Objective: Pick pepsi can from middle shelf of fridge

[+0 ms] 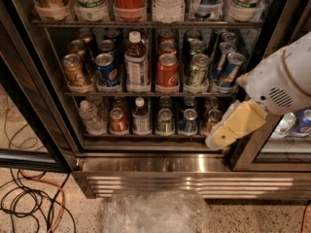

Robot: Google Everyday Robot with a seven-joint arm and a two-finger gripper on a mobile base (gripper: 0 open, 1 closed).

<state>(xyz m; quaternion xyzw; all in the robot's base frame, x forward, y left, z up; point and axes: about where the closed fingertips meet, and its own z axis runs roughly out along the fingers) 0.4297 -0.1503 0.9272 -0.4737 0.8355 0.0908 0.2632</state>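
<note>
The fridge (184, 171) stands open in front of me with its wire racks in view. The pepsi can (107, 72), dark blue with the round emblem, stands at the front of the second lane from the left on the middle shelf (146, 94). More cans stand in a row behind it. My gripper (218, 139), white arm with a yellowish tip, hangs at the right, in front of the fridge's right frame. It is lower than the middle shelf and well to the right of the pepsi can, touching nothing.
On the middle shelf are a gold can (75, 73), a brown bottle (137, 62), a red Coca-Cola can (167, 73), a green can (198, 72) and slim blue cans (228, 68). Cans and a stack of clear cups stand above, small cans (165, 121) below. Crumpled plastic (155, 211) and cables (29, 203) lie on the floor.
</note>
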